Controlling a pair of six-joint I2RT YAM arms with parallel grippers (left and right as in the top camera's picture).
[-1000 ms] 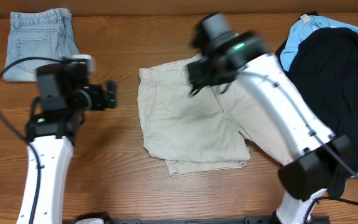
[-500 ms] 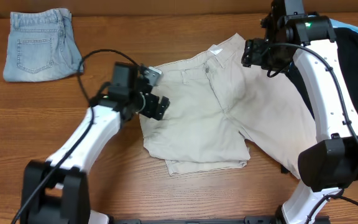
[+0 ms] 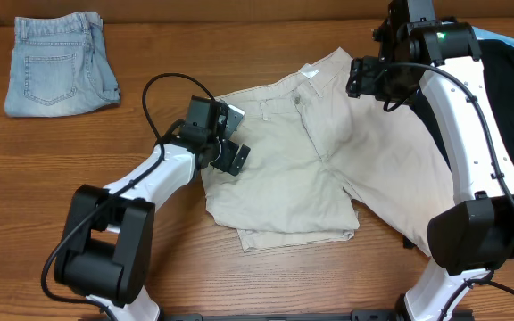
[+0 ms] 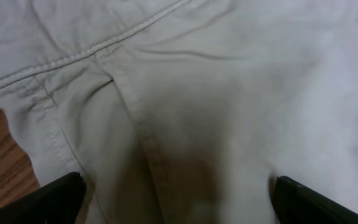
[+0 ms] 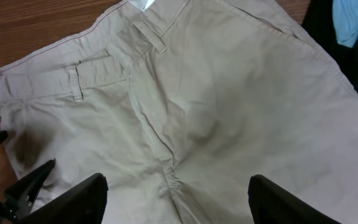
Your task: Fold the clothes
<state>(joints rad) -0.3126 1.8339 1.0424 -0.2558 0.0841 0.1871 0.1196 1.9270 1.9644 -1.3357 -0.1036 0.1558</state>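
Note:
The pale khaki shorts (image 3: 302, 152) lie spread open at the table's middle, waistband at the far side, a folded leg hem at the near edge. My left gripper (image 3: 232, 157) is open, low over the shorts' left edge below the waistband; khaki cloth (image 4: 185, 93) fills its view between the fingers (image 4: 179, 205). My right gripper (image 3: 375, 82) is open and empty, held above the shorts' upper right. Its view shows the waistband, belt loops and fly (image 5: 166, 118) below the fingers (image 5: 179, 199). A black garment (image 3: 498, 107) lies over a light-blue one (image 3: 498, 40) at the right.
A folded pair of light-blue jeans (image 3: 61, 62) lies at the far left corner. Bare wood table (image 3: 78, 178) shows left of the shorts and along the near edge. The black garment (image 5: 347, 56) borders the shorts' right side.
The right gripper has swung right and the shorts now lie spread wider. The left arm has come from the left to the shorts' left edge and edged slightly further right.

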